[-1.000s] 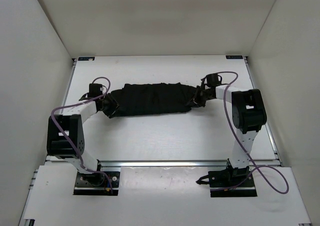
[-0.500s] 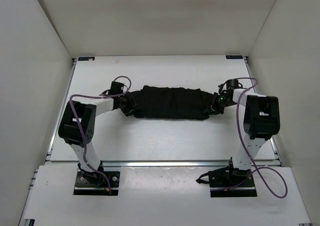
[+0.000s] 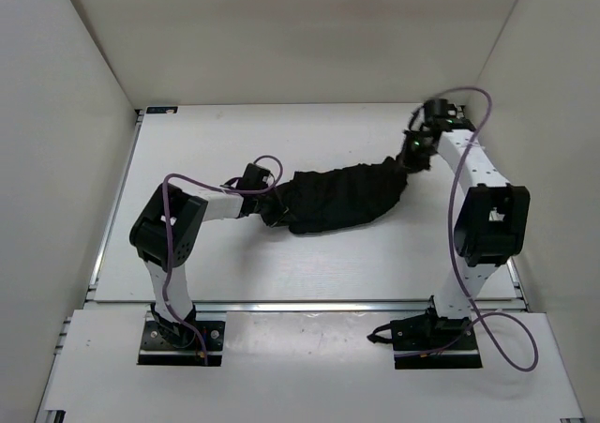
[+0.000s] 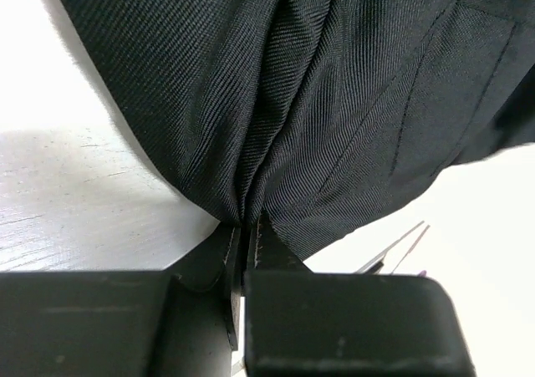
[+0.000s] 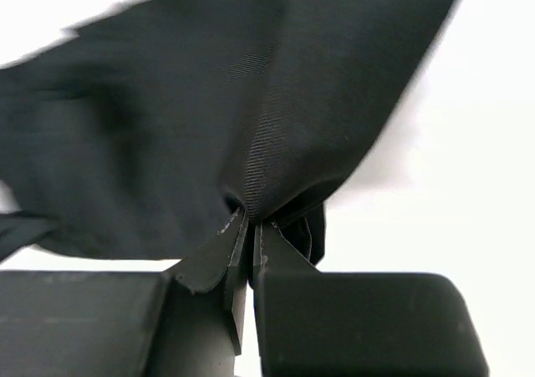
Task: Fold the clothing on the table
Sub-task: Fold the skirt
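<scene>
**Overhead view.** I see the clothing bunched into a long black roll near the middle of the table. It runs slantwise from an end at 8 o'clock to an end at 2 o'clock. The left gripper meets the roll at the 8 o'clock end. The right gripper meets it at the 2 o'clock end, toward the far right corner of the table.

**Left wrist view.** My left fingers are pinched almost together, with a gathered fold of the twill fabric caught between the tips. The cloth fans out from the pinch toward 12 o'clock, and the white table shows at 9 and 4 o'clock.

**Right wrist view.** The right fingers are likewise pressed together on a pleat of the same fabric, which spreads out toward 11 and 1 o'clock. This picture is motion-blurred, so I cannot tell whether that end is lifted clear of the table or rests on it.
</scene>
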